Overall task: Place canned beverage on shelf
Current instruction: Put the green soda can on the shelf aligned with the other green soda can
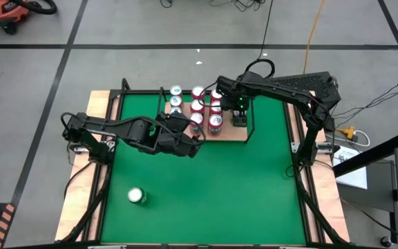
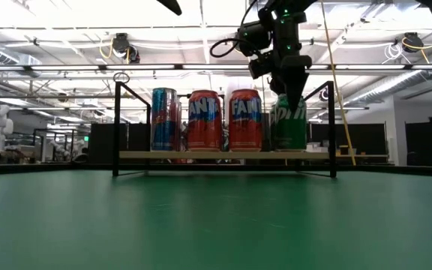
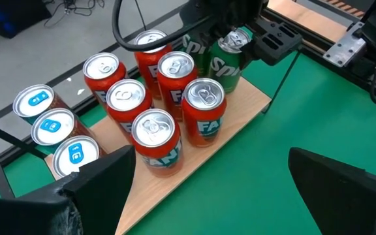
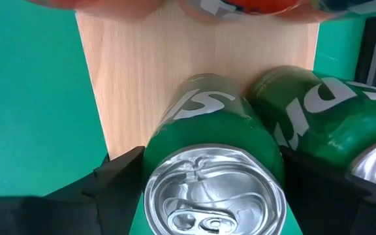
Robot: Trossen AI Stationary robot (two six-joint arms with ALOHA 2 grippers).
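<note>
High view: shelf [image 1: 228,133] at the far middle of the green mat [image 1: 206,187], crowded with upright cans in rows — blue at the left, red in the middle. Right gripper [image 1: 240,114] down over the shelf's right end, against the black rail. Left gripper [image 1: 197,143] just off the shelf's near edge, over bare mat. One lone can [image 1: 137,196] well apart on the near left of the mat, with wide open green all around it.

Low view: shelf [image 2: 223,155] raised slightly off the mat on thin black legs, rails rising at both sides. Blue can [image 2: 163,119] at left, two red cans beside it, green can [image 2: 289,124] at right, close to the right rail. Right gripper [image 2: 289,84] reaching down from above onto that green can.

Left wrist view: light-wood board with a bare strip along its near edge; left gripper [image 3: 207,189] with fingers spread wide, nothing between them. Red cans [image 3: 204,112] packed touching.

Right wrist view: right gripper [image 4: 211,176] clamped on the green can [image 4: 213,170], a finger [image 4: 119,171] on either flank; silver lid with pull tab, white lettering on the side. Second green can [image 4: 318,117] touching beside it, bare board ahead.
</note>
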